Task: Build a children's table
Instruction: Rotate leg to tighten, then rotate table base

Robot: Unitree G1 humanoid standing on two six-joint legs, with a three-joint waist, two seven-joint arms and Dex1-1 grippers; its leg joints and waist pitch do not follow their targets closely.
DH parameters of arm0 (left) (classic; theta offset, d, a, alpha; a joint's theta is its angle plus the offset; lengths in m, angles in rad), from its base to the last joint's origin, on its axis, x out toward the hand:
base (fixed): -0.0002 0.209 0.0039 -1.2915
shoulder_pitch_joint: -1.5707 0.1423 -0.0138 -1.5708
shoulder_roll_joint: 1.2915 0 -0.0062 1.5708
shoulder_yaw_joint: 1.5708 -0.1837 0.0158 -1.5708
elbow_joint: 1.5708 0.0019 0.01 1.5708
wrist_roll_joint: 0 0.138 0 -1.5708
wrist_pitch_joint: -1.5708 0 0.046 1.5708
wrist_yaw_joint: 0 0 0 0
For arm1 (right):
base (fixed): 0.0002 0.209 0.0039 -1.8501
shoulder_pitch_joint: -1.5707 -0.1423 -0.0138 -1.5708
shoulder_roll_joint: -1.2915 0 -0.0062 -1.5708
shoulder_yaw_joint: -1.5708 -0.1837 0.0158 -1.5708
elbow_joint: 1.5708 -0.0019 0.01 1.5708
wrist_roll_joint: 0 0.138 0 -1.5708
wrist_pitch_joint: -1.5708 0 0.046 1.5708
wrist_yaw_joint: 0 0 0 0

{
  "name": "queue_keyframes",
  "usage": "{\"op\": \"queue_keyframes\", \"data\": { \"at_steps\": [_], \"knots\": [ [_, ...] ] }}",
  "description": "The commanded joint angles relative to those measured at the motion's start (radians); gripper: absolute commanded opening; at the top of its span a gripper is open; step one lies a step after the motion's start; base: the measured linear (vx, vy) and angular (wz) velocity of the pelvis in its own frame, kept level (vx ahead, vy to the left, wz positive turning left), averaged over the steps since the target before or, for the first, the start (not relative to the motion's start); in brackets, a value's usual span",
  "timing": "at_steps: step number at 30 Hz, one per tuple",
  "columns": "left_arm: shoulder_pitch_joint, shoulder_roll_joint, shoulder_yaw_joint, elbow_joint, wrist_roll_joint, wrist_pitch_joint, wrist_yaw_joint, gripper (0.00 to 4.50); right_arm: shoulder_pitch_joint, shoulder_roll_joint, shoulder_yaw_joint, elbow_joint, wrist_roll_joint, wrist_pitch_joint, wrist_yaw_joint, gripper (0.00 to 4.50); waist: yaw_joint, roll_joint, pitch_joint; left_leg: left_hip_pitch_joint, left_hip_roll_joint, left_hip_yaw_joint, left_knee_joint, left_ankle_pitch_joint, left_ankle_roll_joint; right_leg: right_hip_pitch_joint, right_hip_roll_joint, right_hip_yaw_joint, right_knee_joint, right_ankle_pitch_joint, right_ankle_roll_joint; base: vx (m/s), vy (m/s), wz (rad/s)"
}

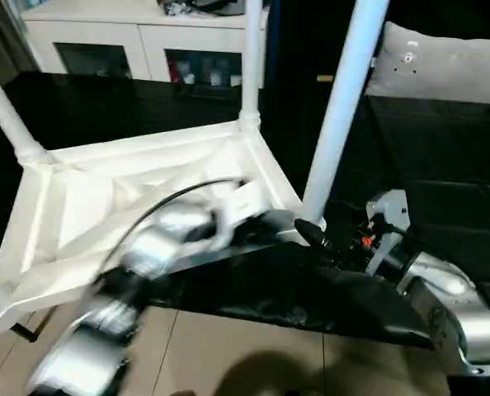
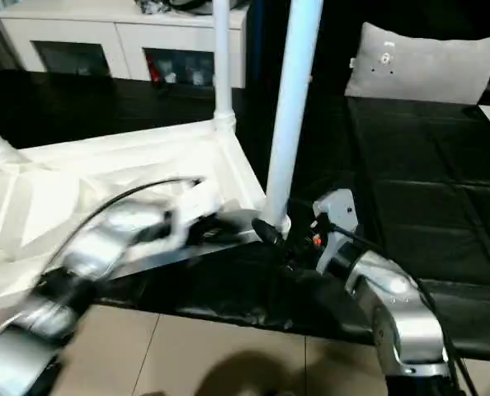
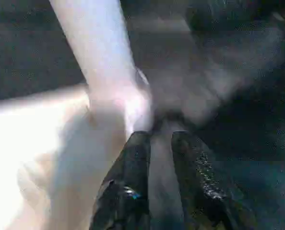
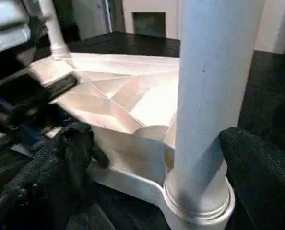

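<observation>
Head views: children's table (image 1: 146, 190) lies upside down on a black surface (image 2: 410, 206), ribbed underside up, legs standing from the corner sockets. Nearest leg (image 1: 340, 107) rises just beside the right gripper (image 1: 311, 235). Left arm blurred over the tabletop edge.

Left wrist view: left gripper (image 3: 159, 158), fingers narrowly parted, empty, tips just short of a leg's base (socket collar visible).

Right wrist view: leg (image 4: 214, 96) seated in its socket, between the right fingers (image 4: 257, 163), spread wide; contact unclear.

White cabinet (image 1: 138, 41) behind.

My head pair looks down at the upturned table (image 1: 146, 177); both wrist cams sit close, sharing its nearest leg (image 4: 209, 96).
</observation>
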Motion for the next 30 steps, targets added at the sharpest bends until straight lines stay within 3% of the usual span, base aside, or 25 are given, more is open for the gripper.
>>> {"op": "queue_keyframes", "data": {
  "at_steps": [1,3,4,5,6,7,8,10,11,13,14,17,18,19,22,24,25,30],
  "knots": [
    [0.02,0.041,0.0,-0.108,-0.004,0.064,-0.023,0.97,-0.036,0.011,0.043,-0.016,0.023,-0.004,0.032,4.49,0.005,-0.017,-0.065,-0.01,0.045,-0.015,-0.07,-0.073,0.093,0.071,-0.08,0.069,-0.063,-0.339,-0.071,0.0,0.0,0.0],
    [0.128,0.178,0.035,-0.3,-0.018,0.17,-0.063,0.97,-0.072,0.051,0.083,0.0,0.01,-0.007,0.017,4.49,-0.004,-0.025,-0.062,-0.005,0.048,-0.016,-0.074,-0.1,0.072,0.067,-0.082,0.07,-0.06,-0.369,-0.071,0.0,0.0,0.0],
    [0.128,0.178,0.035,-0.301,-0.018,0.171,-0.063,0.97,-0.073,0.051,0.083,0.0,0.01,-0.007,0.017,4.49,-0.01,-0.022,-0.063,-0.009,0.049,-0.021,-0.076,-0.102,0.066,0.071,-0.086,0.071,-0.054,-0.368,-0.077,0.0,0.0,0.0],
    [0.152,0.206,0.044,-0.347,-0.023,0.197,-0.072,0.97,-0.08,0.059,0.094,0.004,0.007,-0.005,0.014,4.49,-0.018,-0.022,-0.055,-0.002,0.04,-0.012,-0.072,-0.122,0.068,0.059,-0.076,0.07,-0.073,-0.416,-0.06,0.0,0.0,0.0],
    [0.181,0.234,0.059,-0.403,-0.015,0.228,-0.069,0.97,-0.093,0.071,0.113,0.009,0.002,-0.004,0.014,4.49,-0.017,-0.02,-0.056,0.003,0.041,-0.013,-0.072,-0.132,0.062,0.058,-0.078,0.071,-0.07,-0.426,-0.061,0.0,0.0,0.0],
    [0.2,0.251,0.072,-0.441,-0.004,0.245,-0.063,0.97,-0.103,0.081,0.127,0.012,0.0,-0.002,0.015,4.49,-0.02,-0.027,-0.051,-0.003,0.042,-0.017,-0.076,-0.138,0.061,0.063,-0.079,0.069,-0.071,-0.455,-0.054,0.0,0.0,0.0],
    [0.214,0.263,0.082,-0.464,0.012,0.247,-0.053,0.97,-0.11,0.092,0.138,0.014,0.001,0.004,0.014,4.49,-0.019,-0.033,-0.048,0.004,0.042,-0.016,-0.076,-0.156,0.055,0.055,-0.08,0.07,-0.076,-0.494,-0.043,0.0,0.0,0.0],
    [0.228,0.274,0.093,-0.486,0.034,0.246,-0.035,0.97,-0.118,0.105,0.149,0.018,0.004,0.013,0.013,4.49,-0.019,-0.025,-0.043,0.012,0.04,-0.016,-0.077,-0.193,0.04,0.05,-0.076,0.066,-0.091,-0.55,-0.016,0.0,0.0,0.0],
    [0.258,0.309,0.102,-0.545,0.068,0.266,0.007,0.97,-0.133,0.124,0.181,0.032,-0.014,0.013,0.013,4.49,-0.013,-0.029,-0.044,0.023,0.042,-0.016,-0.077,-0.208,0.028,0.045,-0.076,0.069,-0.092,-0.543,-0.013,0.0,0.0,0.0],
    [0.268,0.315,0.109,-0.561,0.07,0.272,0.022,0.97,-0.138,0.129,0.194,0.04,-0.028,0.01,0.007,4.49,-0.018,-0.031,-0.038,0.016,0.047,-0.024,-0.088,-0.256,0.015,0.053,-0.074,0.067,-0.087,-0.545,-0.009,0.0,0.0,0.0],
    [0.278,0.32,0.116,-0.581,0.058,0.286,0.04,0.97,-0.143,0.133,0.203,0.049,-0.04,-0.001,0.005,4.49,-0.018,-0.042,-0.039,0.023,0.047,-0.024,-0.087,-0.275,0.008,0.049,-0.074,0.068,-0.091,-0.546,-0.005,0.0,0.0,0.0],
    [0.307,0.341,0.121,-0.633,0.053,0.346,0.07,0.97,-0.165,0.14,0.214,0.091,-0.065,-0.035,-0.01,4.49,-0.017,-0.037,-0.043,0.014,0.053,-0.029,-0.092,-0.257,-0.01,0.056,-0.079,0.077,-0.073,-0.469,-0.04,0.0,0.0,0.0],
    [0.312,0.347,0.118,-0.642,0.058,0.354,0.066,0.97,-0.17,0.141,0.217,0.099,-0.071,-0.041,-0.016,4.49,-0.018,-0.043,-0.044,0.015,0.05,-0.027,-0.092,-0.26,-0.012,0.056,-0.079,0.08,-0.072,-0.463,-0.041,0.0,0.0,0.0],
    [0.321,0.358,0.112,-0.65,0.064,0.358,0.057,0.97,-0.183,0.148,0.219,0.118,-0.082,-0.046,-0.032,4.49,-0.016,-0.034,-0.044,0.017,0.048,-0.028,-0.091,-0.259,-0.014,0.055,-0.079,0.082,-0.07,-0.457,-0.045,0.0,0.0,0.0],
    [0.336,0.367,0.106,-0.662,0.071,0.367,0.048,0.97,-0.218,0.169,0.22,0.165,-0.108,-0.056,-0.077,4.49,-0.022,-0.04,-0.044,0.011,0.043,-0.025,-0.089,-0.239,-0.012,0.057,-0.077,0.085,-0.068,-0.442,-0.064,0.0,0.0,0.0],
    [0.352,0.386,0.075,-0.671,0.08,0.387,0.044,0.97,-0.299,0.219,0.224,0.281,-0.145,-0.074,-0.147,4.49,-0.021,-0.027,-0.045,0.013,0.042,-0.026,-0.087,-0.24,-0.015,0.056,-0.077,0.086,-0.066,-0.446,-0.071,0.0,0.0,0.0],
    [0.354,0.389,0.07,-0.673,0.079,0.393,0.044,0.97,-0.316,0.23,0.22,0.307,-0.15,-0.077,-0.164,4.49,-0.024,-0.03,-0.044,0.013,0.043,-0.027,-0.088,-0.248,-0.02,0.055,-0.076,0.085,-0.065,-0.451,-0.077,0.0,0.0,0.0],
    [0.35,0.399,0.046,-0.68,0.085,0.422,0.063,0.97,-0.428,0.31,0.167,0.516,-0.18,-0.152,-0.312,4.49,-0.03,-0.025,-0.046,0.014,0.045,-0.026,-0.087,-0.24,-0.035,0.054,-0.074,0.09,-0.056,-0.398,-0.108,0.0,0.0,0.0]
  ]
}}
